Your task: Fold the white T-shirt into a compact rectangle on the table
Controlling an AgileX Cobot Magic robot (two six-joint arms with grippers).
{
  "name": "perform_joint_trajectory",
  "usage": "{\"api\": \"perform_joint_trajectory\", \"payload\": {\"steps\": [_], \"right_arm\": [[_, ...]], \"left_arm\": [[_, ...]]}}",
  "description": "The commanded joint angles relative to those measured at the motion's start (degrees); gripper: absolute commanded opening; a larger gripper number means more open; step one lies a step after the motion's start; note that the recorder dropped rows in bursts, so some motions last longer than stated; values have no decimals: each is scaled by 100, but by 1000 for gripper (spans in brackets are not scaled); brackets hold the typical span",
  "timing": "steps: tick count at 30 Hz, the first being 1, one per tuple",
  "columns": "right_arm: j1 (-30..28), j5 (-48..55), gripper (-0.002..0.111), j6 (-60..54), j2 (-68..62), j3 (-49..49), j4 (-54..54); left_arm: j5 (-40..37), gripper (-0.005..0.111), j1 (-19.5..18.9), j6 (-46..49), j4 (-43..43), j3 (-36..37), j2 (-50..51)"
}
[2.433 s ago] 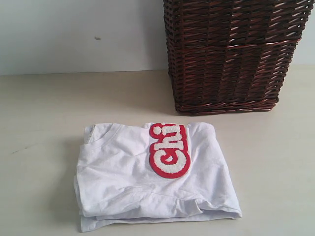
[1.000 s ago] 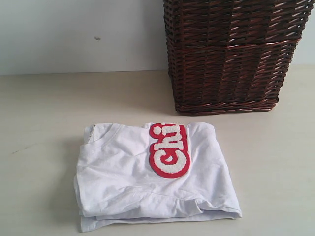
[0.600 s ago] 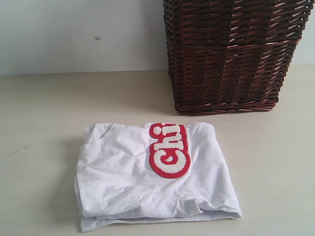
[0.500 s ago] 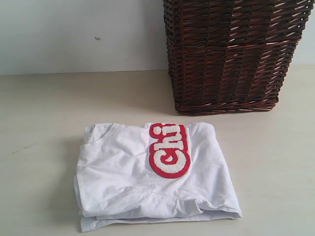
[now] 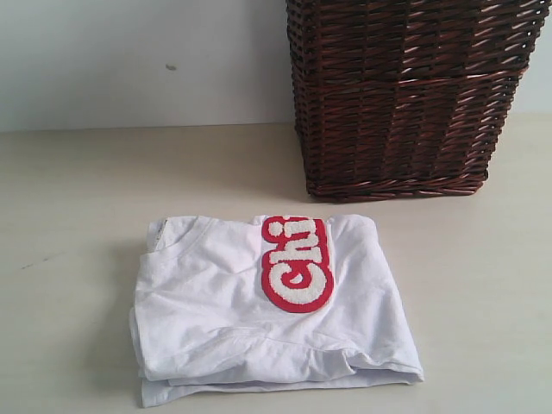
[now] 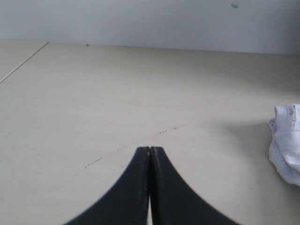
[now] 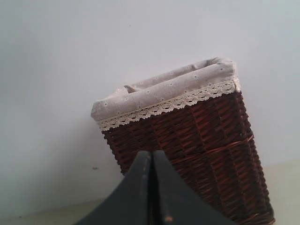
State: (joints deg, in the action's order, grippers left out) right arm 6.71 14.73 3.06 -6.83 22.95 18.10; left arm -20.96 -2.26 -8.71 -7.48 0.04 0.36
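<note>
Left gripper point(image 6: 150, 150) clenched, nothing held, right gripper point(image 7: 151, 153) clenched, empty, white T-shirt point(image 5: 224, 319) laid folded, edges untouched, table point(image 5: 69, 216) room seen at its left, basket point(image 5: 405, 95) set just behind.

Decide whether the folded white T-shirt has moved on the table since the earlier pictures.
No. The white T-shirt keeps the same gap from the wicker basket, and its red lettering sits where it was.

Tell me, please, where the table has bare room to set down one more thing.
Bare table lies left of the wicker basket, between the wall and the white T-shirt, and on both sides of the shirt. The strip between basket and shirt is narrow.
</note>
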Motion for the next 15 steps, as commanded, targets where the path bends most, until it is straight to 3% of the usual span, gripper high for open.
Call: {"api": "perform_joint_trajectory", "payload": {"steps": [1, 15], "right_arm": [[-35, -330, 0, -361, 30, -28, -503], [-274, -1541, 0, -448, 404, -1164, -1313]], "left_arm": [[59, 0, -2, -23, 4, -4, -36], [59, 0, -2, -23, 4, -4, -36]]}}
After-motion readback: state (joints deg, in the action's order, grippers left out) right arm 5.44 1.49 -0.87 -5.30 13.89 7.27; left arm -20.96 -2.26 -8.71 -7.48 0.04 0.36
